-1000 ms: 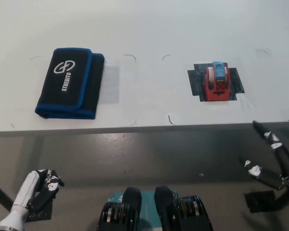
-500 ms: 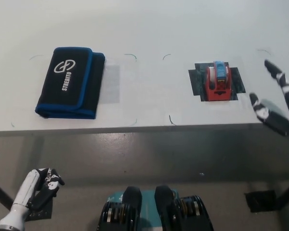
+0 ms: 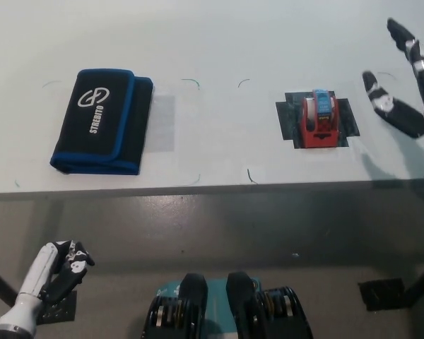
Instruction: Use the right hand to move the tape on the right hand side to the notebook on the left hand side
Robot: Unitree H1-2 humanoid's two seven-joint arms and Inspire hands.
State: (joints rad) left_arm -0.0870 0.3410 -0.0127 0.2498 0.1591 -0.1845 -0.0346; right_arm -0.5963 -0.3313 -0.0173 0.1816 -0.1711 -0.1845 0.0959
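The white table [image 3: 219, 42] filled the upper half of the view, its front edge running straight across the middle. On it, toward nine o'clock, lay the notebook [image 3: 102, 121], a black case with blue trim and white lettering, flat and well apart from everything else. Toward two o'clock from centre sat the tape [image 3: 318, 119], a red dispenser with a blue top, resting on a black mat [image 3: 343, 119] just to the left of the right hand. The black right hand [image 3: 403, 88] hung over the table's three o'clock edge, fingers spread apart and holding nothing, not touching the tape. The white left hand [image 3: 56, 268] rested below the table at seven o'clock, fingers loosely curled; whether they closed fully could not be told.
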